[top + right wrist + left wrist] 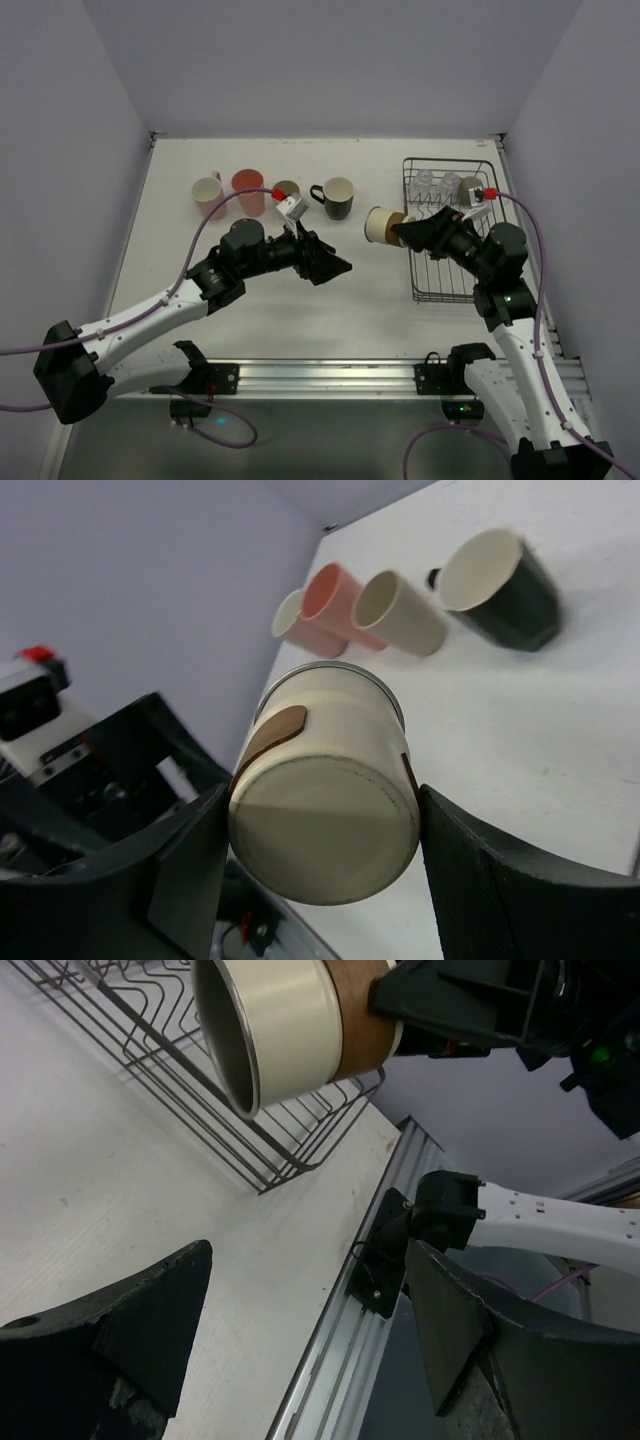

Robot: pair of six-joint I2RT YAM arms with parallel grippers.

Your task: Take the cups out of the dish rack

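Right tool (pixel 402 233) clamped on cream cup (pixel 379 224), held sideways above table (pixel 300 320) beside dish rack (pixel 440 285). Left tool (pixel 336 267) spread wide, empty, pointed at cup mouth. Far row: pink mug (pixel 208 193), salmon tumbler (pixel 248 190), beige cup (pixel 400 612), black mug (pixel 338 197); glasses (pixel 437 184) seen in rack.

soft, even light from above keeps the top view bright, with the white table (pixel 300 310) almost shadowless and only faint shade under the arms (pixel 150 315). in the right wrist view the background blurs, and the cream cup (pixel 325 820) looks slightly soft.
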